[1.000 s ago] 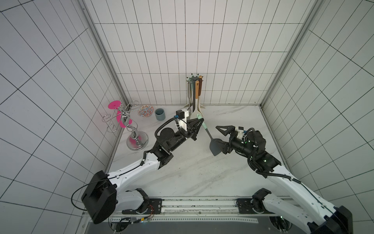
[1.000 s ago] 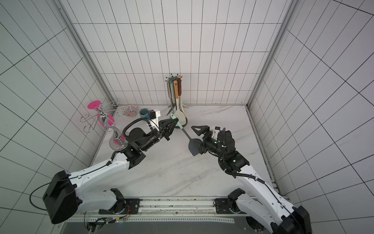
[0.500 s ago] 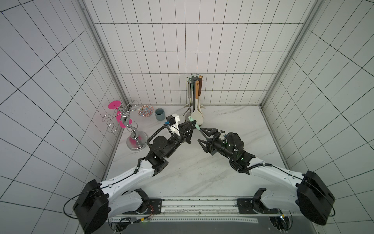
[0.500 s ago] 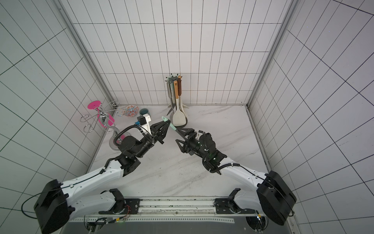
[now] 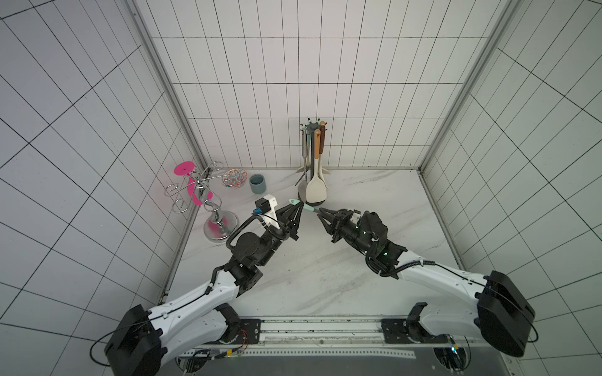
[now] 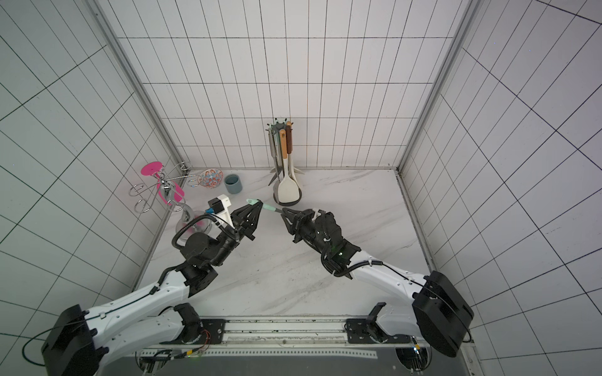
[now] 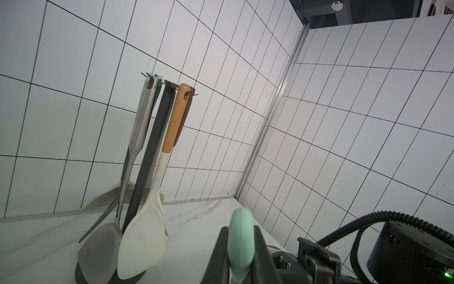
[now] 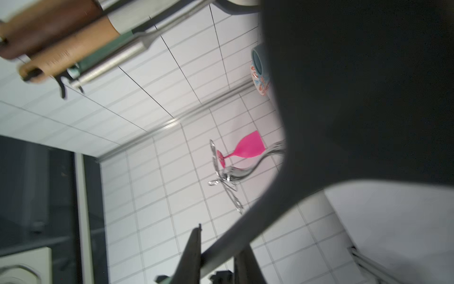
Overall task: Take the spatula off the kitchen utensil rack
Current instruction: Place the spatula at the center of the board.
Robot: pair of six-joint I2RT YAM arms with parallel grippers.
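Currently a handover is judged to be in hand: one spatula, already off its hook, is clamped at its mint handle by the left gripper and at its neck by the right gripper. Release by one of the two grippers is called for next. Just behind, one kitchen utensil rack is seen, with at least four utensils hung on it.

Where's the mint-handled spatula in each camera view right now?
In a top view: spatula held between left hand and right hand, mid-frame.
In a top view: spatula again, left of centre.
Left wrist: mint handle close up, between the fingers.
Right wrist: dark blade close up, blocking much.
Shared landmark: kitchen utensil rack, in all four.
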